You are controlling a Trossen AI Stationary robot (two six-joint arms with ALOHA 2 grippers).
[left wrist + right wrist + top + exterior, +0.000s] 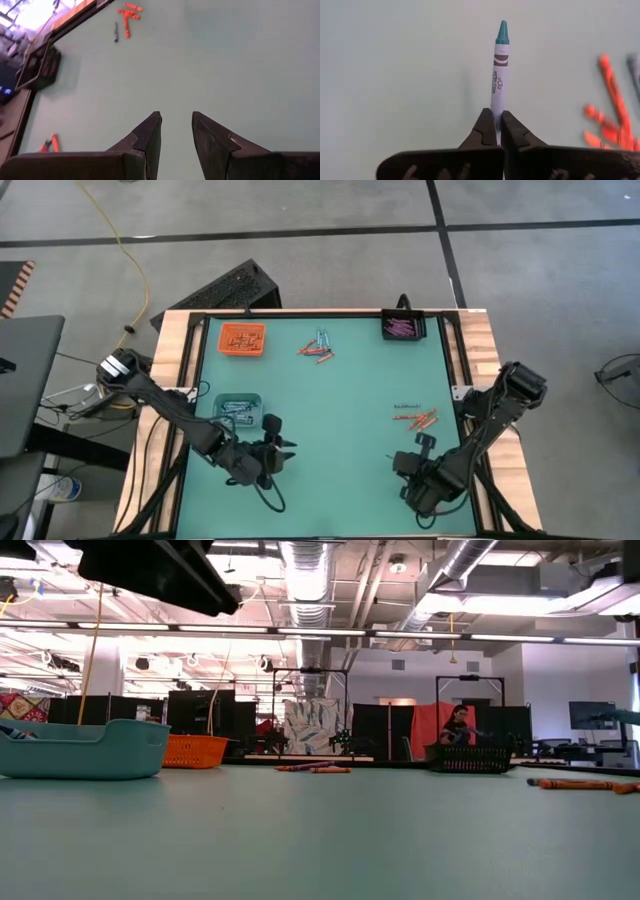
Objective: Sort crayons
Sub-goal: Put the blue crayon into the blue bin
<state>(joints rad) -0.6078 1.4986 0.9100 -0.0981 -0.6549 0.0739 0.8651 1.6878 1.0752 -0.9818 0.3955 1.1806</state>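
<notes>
From above, the right tool sat near the table front; loose crayons lay close by. Past the right wrist, it pinched a blue-tipped crayon; best carry it level. The left tool stood spread, empty.

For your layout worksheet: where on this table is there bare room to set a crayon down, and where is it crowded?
Bare mat lies between the left gripper and the right gripper, which is shut on a blue-tipped crayon. Crowded: the far edge with orange tray, loose crayons and black tray; also by the teal tray and orange crayons.
</notes>
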